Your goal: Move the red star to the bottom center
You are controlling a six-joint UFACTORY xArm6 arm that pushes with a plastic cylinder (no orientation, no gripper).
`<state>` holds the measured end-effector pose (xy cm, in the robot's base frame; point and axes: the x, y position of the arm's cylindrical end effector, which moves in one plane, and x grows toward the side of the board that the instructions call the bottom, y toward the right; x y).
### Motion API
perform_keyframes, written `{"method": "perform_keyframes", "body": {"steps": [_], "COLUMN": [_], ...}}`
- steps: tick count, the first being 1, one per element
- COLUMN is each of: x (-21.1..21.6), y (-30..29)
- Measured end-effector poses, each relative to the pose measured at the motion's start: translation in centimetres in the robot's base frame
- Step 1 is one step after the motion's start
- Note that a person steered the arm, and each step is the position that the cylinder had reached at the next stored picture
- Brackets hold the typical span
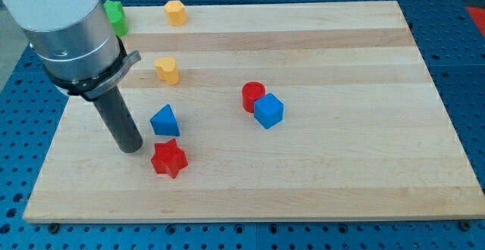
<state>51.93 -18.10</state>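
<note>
The red star (168, 158) lies on the wooden board (341, 167) at the lower left. My tip (131, 148) rests on the board just left of the star and slightly above it in the view, with a small gap between them. A blue triangular block (164, 120) sits right above the star and to the right of my rod.
A red cylinder (252, 95) touches a blue cube (268, 110) near the board's middle. A yellow block (167, 70) lies above the blue triangle. Another yellow block (175, 12) and a green block (115, 16) sit at the top left edge.
</note>
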Motion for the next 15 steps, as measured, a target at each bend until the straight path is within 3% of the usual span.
{"method": "perform_keyframes", "body": {"steps": [1, 4, 6, 9, 11, 14, 15], "x": [0.0, 0.0, 0.0, 3.3, 2.9, 1.1, 0.5], "y": [0.0, -8.0, -8.2, -9.5, -2.4, 12.8, 14.3]}}
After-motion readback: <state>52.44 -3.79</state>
